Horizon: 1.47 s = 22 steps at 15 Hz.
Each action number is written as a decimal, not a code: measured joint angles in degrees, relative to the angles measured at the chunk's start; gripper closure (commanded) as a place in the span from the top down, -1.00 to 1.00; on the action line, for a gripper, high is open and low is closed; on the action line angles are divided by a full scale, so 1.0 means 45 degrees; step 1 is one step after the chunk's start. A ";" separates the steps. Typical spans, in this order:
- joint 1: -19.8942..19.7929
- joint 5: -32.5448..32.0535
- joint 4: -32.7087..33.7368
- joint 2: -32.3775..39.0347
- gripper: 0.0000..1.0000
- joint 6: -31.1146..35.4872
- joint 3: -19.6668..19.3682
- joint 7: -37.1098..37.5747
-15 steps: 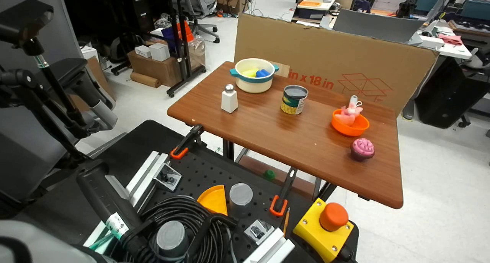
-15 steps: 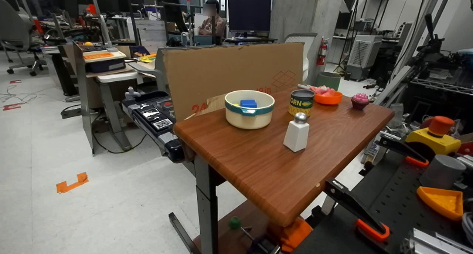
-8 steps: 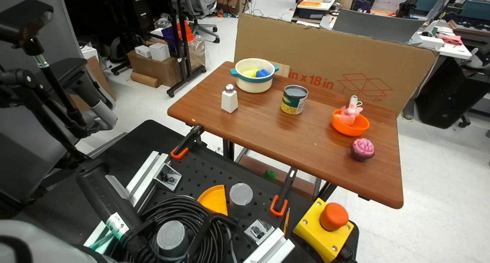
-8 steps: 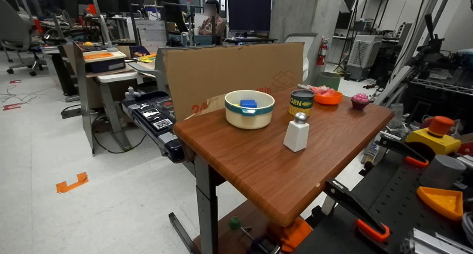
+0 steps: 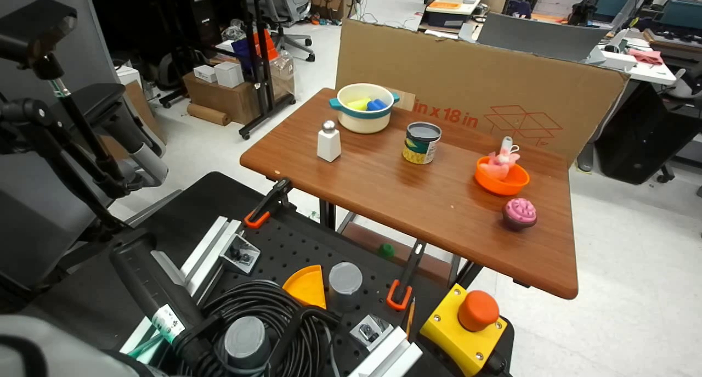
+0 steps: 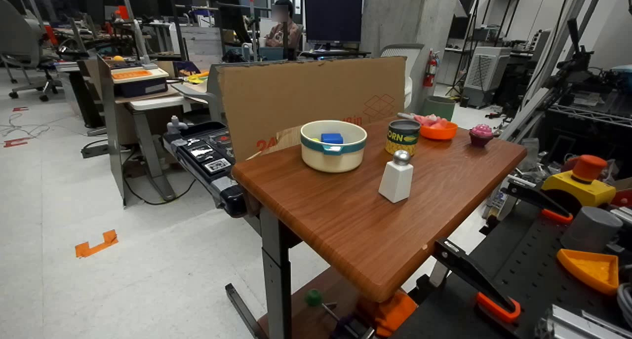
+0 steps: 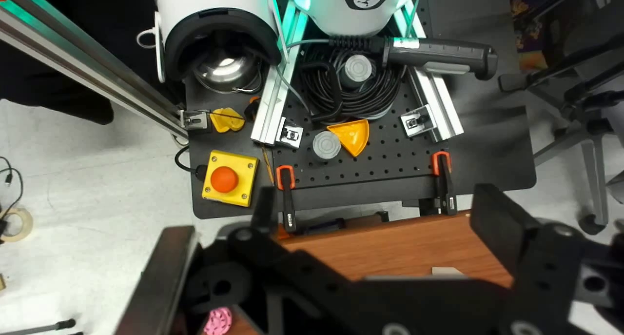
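None of the things on the table (image 5: pixel 466 218) has shifted over the last second in both exterior views, so nothing has been lifted or set down in that time. The end effector (image 7: pixel 375 193) shows only in the wrist view, its fingers spread wide and gripping nothing; past them appear the pink-topped cupcake (image 7: pixel 218 320) and a pale shape (image 7: pixel 446 271), probably the white shaker (image 5: pixel 328 145), which stands upright near the cream pot (image 5: pixel 363 124). That pot holds a yellow thing (image 5: pixel 358 104) and a blue thing (image 5: pixel 376 105). The orange bowl (image 5: pixel 502 189) holds a pink item (image 5: pixel 496 170) with a pale end reaching beyond the rim; the cupcake sits near, not touching. The corn can (image 5: pixel 421 145) stands upright between pot and bowl; whether it is sealed is unclear.
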 measured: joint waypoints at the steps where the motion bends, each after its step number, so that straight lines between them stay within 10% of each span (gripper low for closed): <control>1: 0.0000 0.0000 0.0217 0.0223 1.00 -0.0177 -0.0018 -0.0113; 22: -0.0150 -0.1183 0.3157 0.3548 1.00 -0.1527 0.0026 -0.0515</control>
